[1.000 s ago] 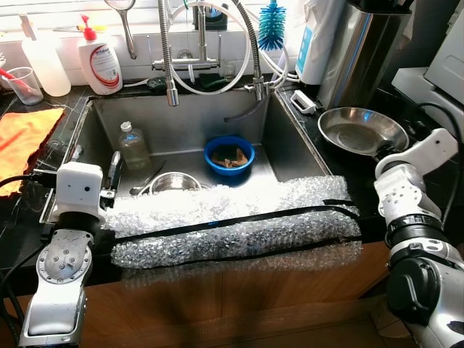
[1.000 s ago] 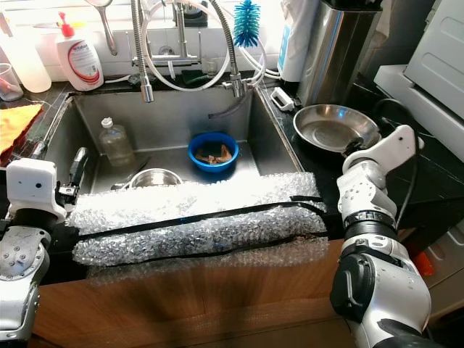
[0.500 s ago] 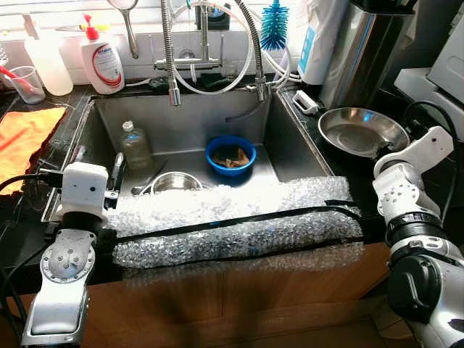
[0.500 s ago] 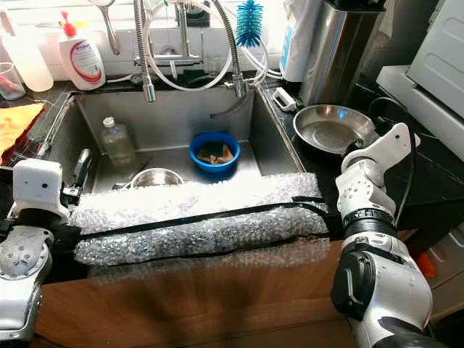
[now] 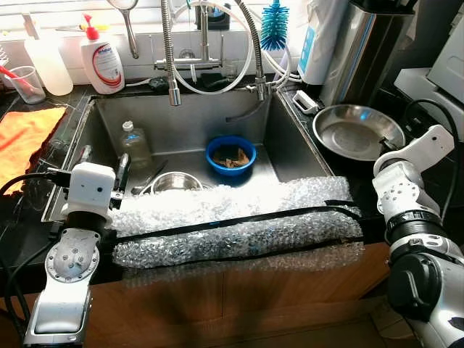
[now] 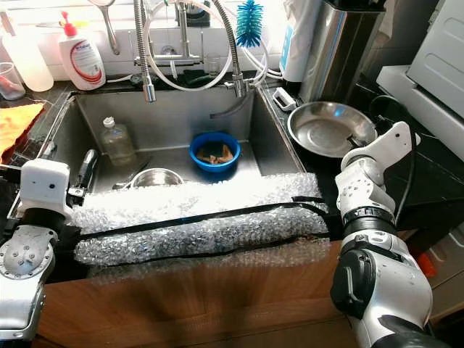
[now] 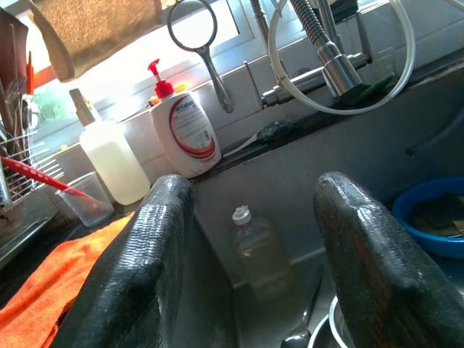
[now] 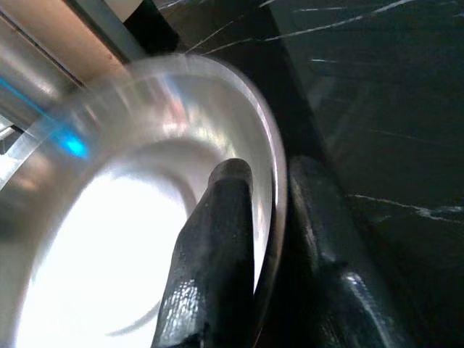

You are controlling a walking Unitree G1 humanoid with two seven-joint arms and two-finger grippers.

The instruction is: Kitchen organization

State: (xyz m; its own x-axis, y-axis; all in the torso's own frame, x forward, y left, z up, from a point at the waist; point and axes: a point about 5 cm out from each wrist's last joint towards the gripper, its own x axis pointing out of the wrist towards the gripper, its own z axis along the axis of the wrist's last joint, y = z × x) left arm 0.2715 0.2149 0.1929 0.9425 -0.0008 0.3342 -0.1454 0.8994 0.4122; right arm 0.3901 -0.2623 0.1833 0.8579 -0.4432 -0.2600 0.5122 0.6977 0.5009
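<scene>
A wide steel bowl (image 5: 357, 130) rests on the black counter to the right of the sink. My right gripper (image 8: 264, 217) is shut on its near rim, one finger (image 8: 217, 239) inside and the other outside. In the sink (image 5: 181, 116) lie a blue bowl (image 5: 229, 154) with scraps, a small steel bowl (image 5: 174, 181), a spoon (image 5: 148, 179) and a clear plastic bottle (image 5: 134, 145). My left gripper (image 5: 105, 161) hovers open over the sink's left edge, nothing between its fingers (image 7: 152, 268), pointing toward the bottle (image 7: 257, 250).
Bubble wrap (image 5: 232, 221) taped with black strips covers the sink's front edge. A pull-down faucet (image 5: 171, 65), soap dispenser (image 5: 101, 61), blue brush (image 5: 272, 25) and white bottle (image 5: 45, 61) line the back. An orange cloth (image 5: 22, 138) lies left; a tall steel appliance (image 5: 362, 51) stands right.
The wide steel bowl has shifted slightly toward the sink with my right gripper on its rim. My left arm has moved a little to the right along the sink's edge.
</scene>
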